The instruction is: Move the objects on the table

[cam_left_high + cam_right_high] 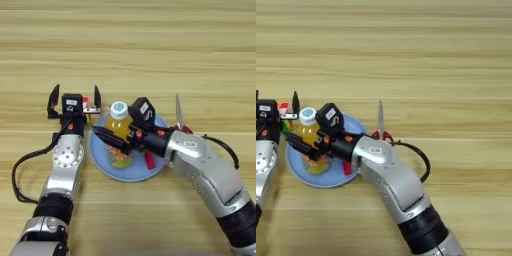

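Two arms are over the table point(150, 50), and the plate point(100, 150) sits between them. On the left, the left gripper point(75, 97) hovers just off the plate's upper-left rim, its two black fingers point(53, 95) spread wide with nothing between them. Something small and red-and-white shows at its right finger; whether that is the cube, I cannot tell.

Moving right, the bottle point(120, 122) is upright over the plate, white cap pointing up, its long axis running roughly top to bottom, tilted slightly. The right gripper point(112, 140) reaches in from the right, across the plate, fingers point(102, 134) pointing left and low along the bottle's near side. They look close together and right against the bottle, but whether they clamp it I cannot tell. A colourful patch shows on the bottle just under them, and a red stick, probably the pen point(149, 160), lies by the wrist.

Further right, the scissors point(179, 114) rest on the table just off the plate's right rim, blades pointing away, red handles tucked behind the right forearm.

My read: the bottle is probably in the right gripper, which would hold it crosswise to its axis.
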